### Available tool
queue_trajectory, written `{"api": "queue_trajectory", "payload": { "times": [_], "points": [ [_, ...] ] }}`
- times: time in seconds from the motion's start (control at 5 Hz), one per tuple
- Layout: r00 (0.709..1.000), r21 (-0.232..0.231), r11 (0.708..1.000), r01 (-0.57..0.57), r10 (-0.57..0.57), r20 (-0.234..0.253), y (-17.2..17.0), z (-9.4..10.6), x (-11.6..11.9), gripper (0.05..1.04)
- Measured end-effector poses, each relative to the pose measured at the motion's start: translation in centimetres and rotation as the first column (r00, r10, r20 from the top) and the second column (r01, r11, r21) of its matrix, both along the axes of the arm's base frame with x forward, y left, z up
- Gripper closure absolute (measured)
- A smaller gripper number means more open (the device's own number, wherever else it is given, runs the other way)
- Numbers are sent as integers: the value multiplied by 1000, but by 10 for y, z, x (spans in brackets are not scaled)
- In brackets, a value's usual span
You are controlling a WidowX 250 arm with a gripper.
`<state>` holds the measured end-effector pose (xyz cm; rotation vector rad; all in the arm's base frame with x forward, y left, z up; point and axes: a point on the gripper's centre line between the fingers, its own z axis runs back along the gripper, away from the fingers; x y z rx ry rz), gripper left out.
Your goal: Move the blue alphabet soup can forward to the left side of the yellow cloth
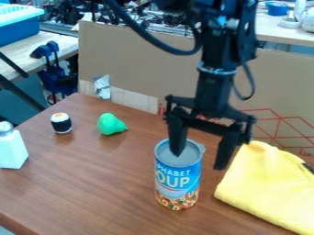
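The black gripper (pixel 201 158) hangs over the right half of the table, open, with its two fingers spread apart. Its left finger overlaps the top of a blue soup can (pixel 178 176) in the view; whether it touches the can or reaches inside the rim, I cannot tell. The right finger is beyond the can's right side, near a folded yellow cloth (pixel 270 186). The can stands upright. Left of it lies a green pear-shaped toy (pixel 111 124), and farther left is a small black-and-white sushi-like roll (pixel 61 123).
A white, shaker-like bottle (pixel 12 149) stands at the table's left edge. Behind the brown table (pixel 92 183) rises a cardboard panel (pixel 135 59). A blue bin (pixel 17 28) sits on another surface at the upper left.
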<state>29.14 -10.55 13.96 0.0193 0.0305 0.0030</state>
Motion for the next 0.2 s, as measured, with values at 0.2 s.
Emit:
{"api": "queue_trajectory", "payload": {
  "times": [0.2],
  "points": [
    [993,-15,997,82,-80,87,-17,8,-1,83]
  ]
}}
